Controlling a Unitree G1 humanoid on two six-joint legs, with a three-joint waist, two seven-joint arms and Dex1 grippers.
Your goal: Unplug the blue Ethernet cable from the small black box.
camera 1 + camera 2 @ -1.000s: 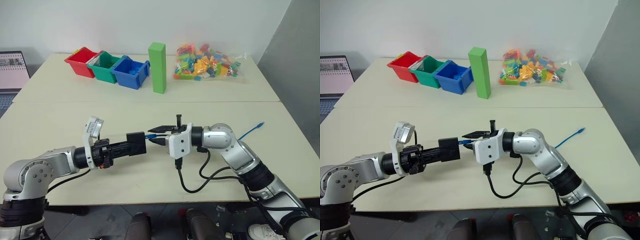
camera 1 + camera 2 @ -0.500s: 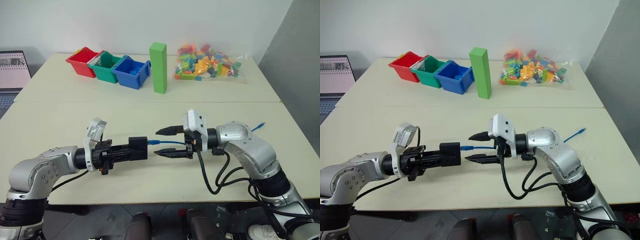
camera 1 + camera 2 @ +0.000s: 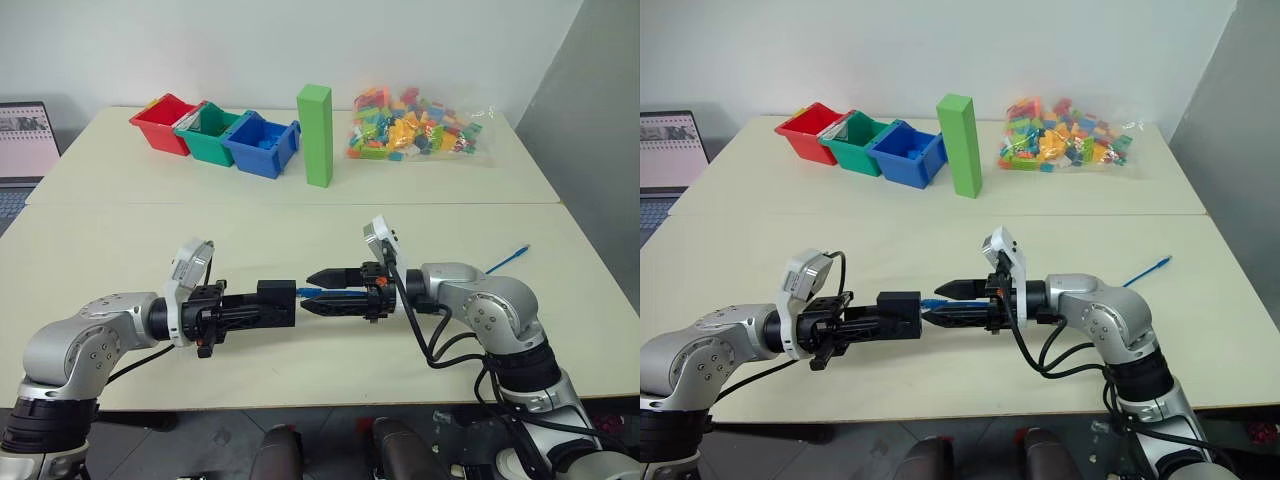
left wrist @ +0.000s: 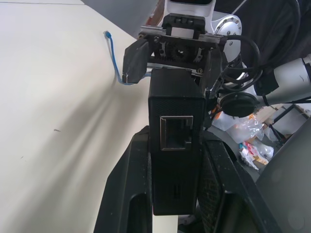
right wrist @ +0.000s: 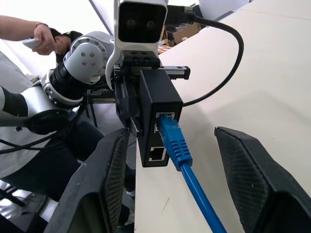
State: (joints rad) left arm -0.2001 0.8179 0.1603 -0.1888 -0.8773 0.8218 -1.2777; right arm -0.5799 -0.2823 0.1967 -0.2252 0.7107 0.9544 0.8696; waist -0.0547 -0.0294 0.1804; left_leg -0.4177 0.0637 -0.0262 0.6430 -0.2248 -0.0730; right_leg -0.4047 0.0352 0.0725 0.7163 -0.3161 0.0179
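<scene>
The small black box (image 3: 278, 297) hangs above the table's front, with my left gripper (image 3: 250, 308) shut on it. In the left wrist view the box (image 4: 175, 145) sits between both fingers. The blue Ethernet cable (image 5: 175, 143) is plugged into the box's upper port (image 5: 165, 116). It runs back under my right arm, and its free end (image 3: 508, 257) lies on the table at the right. My right gripper (image 3: 308, 292) is open, one finger behind and one in front of the plug, close to the box face. Its fingers (image 5: 104, 184) stand apart from the plug on both sides.
At the back stand red (image 3: 163, 122), green (image 3: 208, 131) and blue (image 3: 262, 145) bins, a tall green block (image 3: 316, 134) and a bag of coloured bricks (image 3: 412, 124). A laptop (image 3: 22, 140) sits at the far left. A person (image 5: 46, 36) shows behind the left arm.
My right gripper has rolled, so its fingers now stand side by side, and it has opened wider around the plug. The left gripper still holds the box, and the cable is still plugged in.
</scene>
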